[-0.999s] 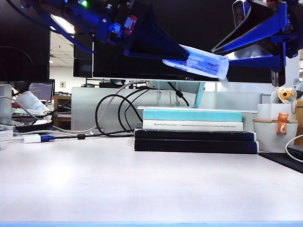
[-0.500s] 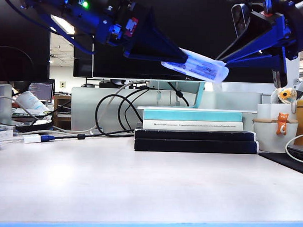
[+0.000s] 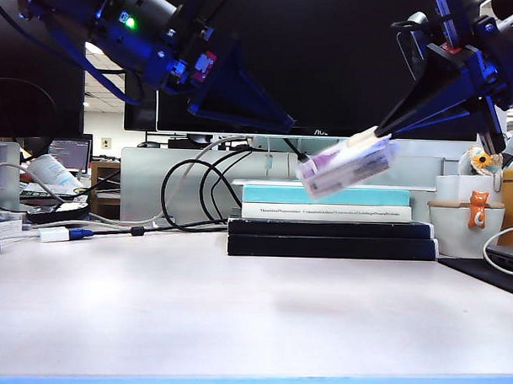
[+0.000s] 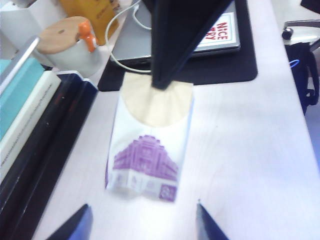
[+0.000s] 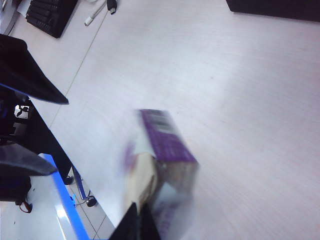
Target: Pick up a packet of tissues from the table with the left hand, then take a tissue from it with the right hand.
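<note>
We see the packet [image 3: 345, 166] hanging in mid-air above the table [image 3: 235, 318], dangling from the right end effector [image 3: 378, 132], pinched on its tissue [image 4: 156, 102]; the left end effector [image 3: 284, 125] gapes empty nearby. Light, soft, slippery film (likely to slip): regrip its sides.

Left claw [image 3: 280, 124] dark, wedge-shaped, arm green-lit; right claw [image 3: 378, 131] seemingly blue-framed, pointed.

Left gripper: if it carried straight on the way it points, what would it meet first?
The left gripper, jaws open, would probably meet the packet first; it hangs just ahead by the tissue pinched in the shut right gripper. Depth is unclear.
</note>
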Tool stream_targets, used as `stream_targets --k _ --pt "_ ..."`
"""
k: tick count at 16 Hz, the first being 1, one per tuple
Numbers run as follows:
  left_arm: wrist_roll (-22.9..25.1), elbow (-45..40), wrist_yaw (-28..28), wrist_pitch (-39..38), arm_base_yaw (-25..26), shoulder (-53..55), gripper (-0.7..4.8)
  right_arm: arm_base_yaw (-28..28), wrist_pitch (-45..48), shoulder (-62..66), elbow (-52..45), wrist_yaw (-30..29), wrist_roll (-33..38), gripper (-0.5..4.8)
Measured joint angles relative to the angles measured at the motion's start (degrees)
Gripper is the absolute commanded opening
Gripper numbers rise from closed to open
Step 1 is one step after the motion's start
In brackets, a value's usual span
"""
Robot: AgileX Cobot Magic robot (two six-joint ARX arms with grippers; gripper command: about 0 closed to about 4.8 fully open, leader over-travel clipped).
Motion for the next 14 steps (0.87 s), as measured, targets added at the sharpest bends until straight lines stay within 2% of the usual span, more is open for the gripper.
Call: stream_targets --k 2,3,4,9,14 --pt "0.0 0.0 1.11 0.68 -0.13 0.04 2.95 0.07 0.0 0.0 0.0 -0.02 0.0 -0.06" --pt "-0.02 0.0 1.95 1.36 -0.15 0.26 4.19 0.09 0.02 0.0 0.0 -0.02 0.0 -0.06" --pt "-0.13 0.02 2.82 1.64 -0.17 0.63 4.79 0.09 0.04 0.0 0.0 -0.04 0.0 -0.06" --pt "-0.11 0.0 2.56 0.68 -0.2 2.56 4.79 0.07 1.66 0.02 0.0 -0.92 0.85 -0.06" --pt "0.0 0.0 1.97 2.71 -0.17 3.21 4.79 0.07 6.14 0.0 0.0 -8.35 5.6 -0.06"
